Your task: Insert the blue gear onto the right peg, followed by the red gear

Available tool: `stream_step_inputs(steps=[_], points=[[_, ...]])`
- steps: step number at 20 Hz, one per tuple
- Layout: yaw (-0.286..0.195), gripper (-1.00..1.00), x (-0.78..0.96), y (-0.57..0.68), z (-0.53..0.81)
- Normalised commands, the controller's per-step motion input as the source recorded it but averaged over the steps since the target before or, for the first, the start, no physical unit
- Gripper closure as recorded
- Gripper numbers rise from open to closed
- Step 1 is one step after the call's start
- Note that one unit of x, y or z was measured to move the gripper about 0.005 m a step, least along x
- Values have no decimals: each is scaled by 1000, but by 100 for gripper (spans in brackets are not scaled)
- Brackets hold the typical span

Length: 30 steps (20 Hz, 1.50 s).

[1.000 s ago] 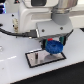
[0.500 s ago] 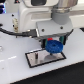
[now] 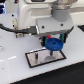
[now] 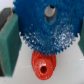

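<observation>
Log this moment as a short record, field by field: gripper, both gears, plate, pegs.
gripper: low above the plate, blue gear between its fingers
blue gear: off the table, over the plate's end on the exterior view's right; hub hole visible in the wrist view
red gear: shown beyond the blue gear in the wrist view; hidden in the exterior view
plate: grey, black-bordered, flat on the white table
pegs: too blurred to place

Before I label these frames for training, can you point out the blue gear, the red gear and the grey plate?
blue gear (image 3: 55, 44), exterior view, on its toothed disc face.
red gear (image 4: 43, 64), wrist view, on its raised hub beside the centre hole.
grey plate (image 3: 36, 59), exterior view, on its bare grey surface.
</observation>
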Motion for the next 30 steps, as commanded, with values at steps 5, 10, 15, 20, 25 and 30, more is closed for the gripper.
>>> stream_step_inputs(steps=[5, 10, 15, 20, 25, 30], points=[[0, 100, 288, -59, -67], [0, 100, 189, -51, -29], [0, 100, 255, -7, 295], [0, 100, 295, -36, 346], [0, 100, 212, -79, 16], [0, 100, 241, -104, -96]])
